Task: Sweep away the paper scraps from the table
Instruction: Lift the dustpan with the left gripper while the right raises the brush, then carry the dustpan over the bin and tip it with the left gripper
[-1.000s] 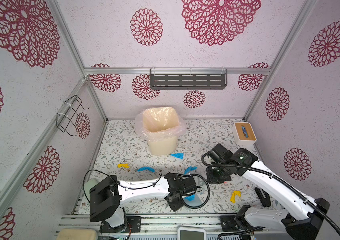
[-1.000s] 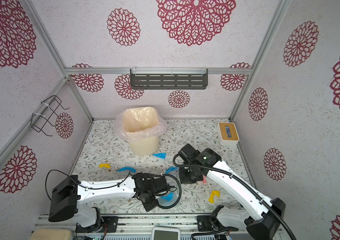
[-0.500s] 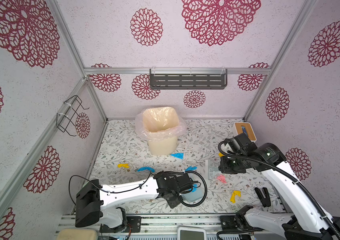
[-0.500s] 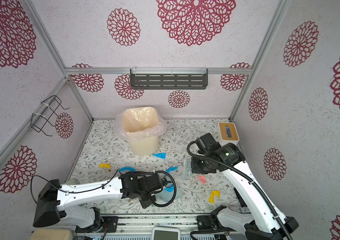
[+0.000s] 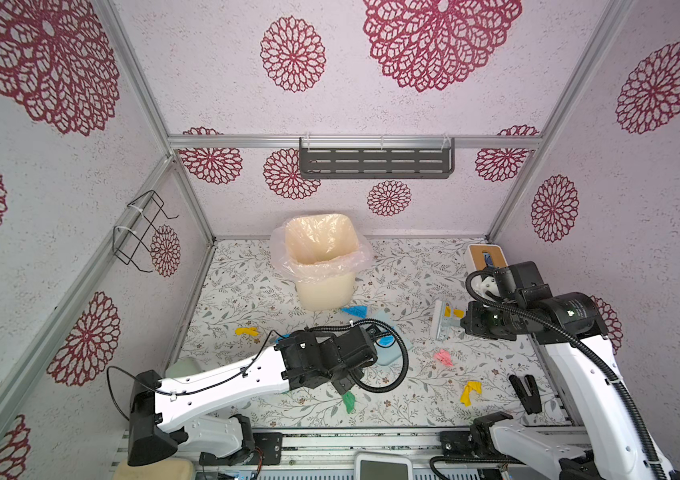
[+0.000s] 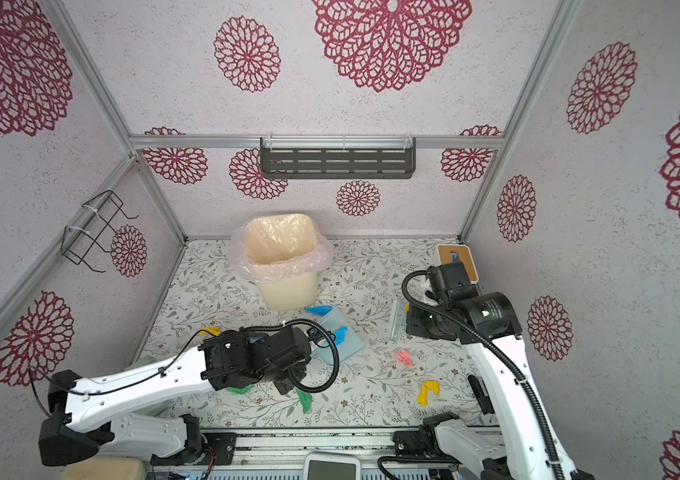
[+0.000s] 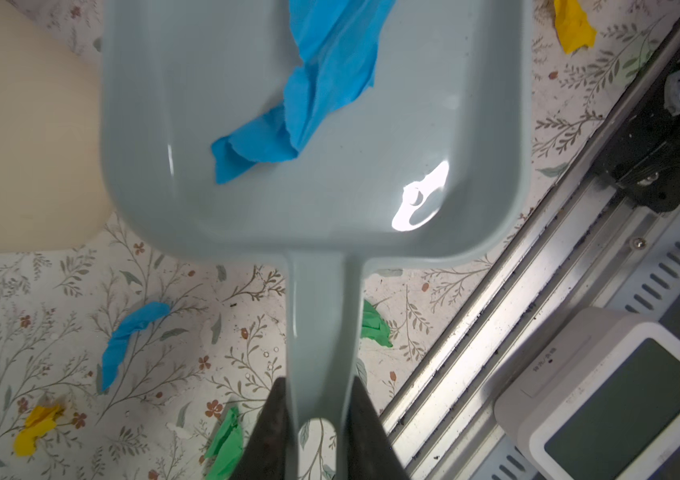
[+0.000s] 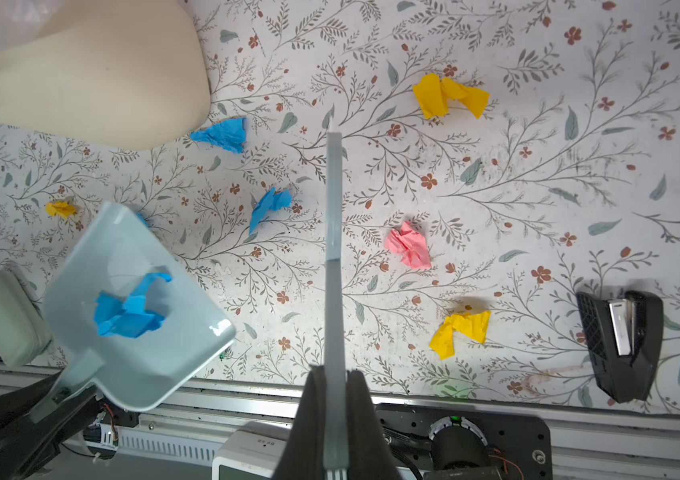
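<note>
We see the table (image 5: 242,291) strewn with paper scraps (image 5: 470,392). Our left gripper (image 7: 317,386) pinches the dustpan (image 7: 330,199) by its handle, with one blue scrap (image 7: 309,91) inside. Our right gripper (image 8: 335,374) clamps the brush (image 8: 334,208). The pink scrap (image 8: 408,245) lies beside it, on the side away from the dustpan and nearer the right arm. Small print on the white display (image 7: 604,395) is unreadable.

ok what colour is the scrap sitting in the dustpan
Bright blue. The scrap shows best in the left wrist view, lying in the pale grey-blue dustpan.

The table (image 5: 413,388) bears paper scraps (image 5: 443,357), a bin (image 5: 323,286) and a stapler (image 5: 525,392).
</note>
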{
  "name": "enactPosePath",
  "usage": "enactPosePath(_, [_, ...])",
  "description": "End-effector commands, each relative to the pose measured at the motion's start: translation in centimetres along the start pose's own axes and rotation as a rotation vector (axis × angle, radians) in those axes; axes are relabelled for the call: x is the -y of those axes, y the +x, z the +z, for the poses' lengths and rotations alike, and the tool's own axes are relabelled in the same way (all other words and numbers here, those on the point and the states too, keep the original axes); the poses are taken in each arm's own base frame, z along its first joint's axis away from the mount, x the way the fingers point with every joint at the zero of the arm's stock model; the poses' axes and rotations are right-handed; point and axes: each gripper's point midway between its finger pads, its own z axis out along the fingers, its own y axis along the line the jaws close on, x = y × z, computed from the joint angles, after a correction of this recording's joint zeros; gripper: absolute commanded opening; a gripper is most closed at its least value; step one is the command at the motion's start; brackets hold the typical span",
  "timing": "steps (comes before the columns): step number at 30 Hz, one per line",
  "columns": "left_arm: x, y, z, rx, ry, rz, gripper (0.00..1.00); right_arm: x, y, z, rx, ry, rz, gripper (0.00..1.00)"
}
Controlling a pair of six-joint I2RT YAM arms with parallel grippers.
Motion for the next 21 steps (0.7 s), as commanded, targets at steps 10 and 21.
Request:
enactPosePath(10, [-5.9,-3.0,-7.7,0.082,-0.118,-0.167,0.0,-0.2,-1.0,1.6,0.022,-0.122,0.008,0.0])
enactPosePath(21, [-14.7,-3.6,-12.5,0.1,-0.253,-0.361,0.0,-0.1,-1.0,1.8,0.015,-0.166,0.024,0.0])
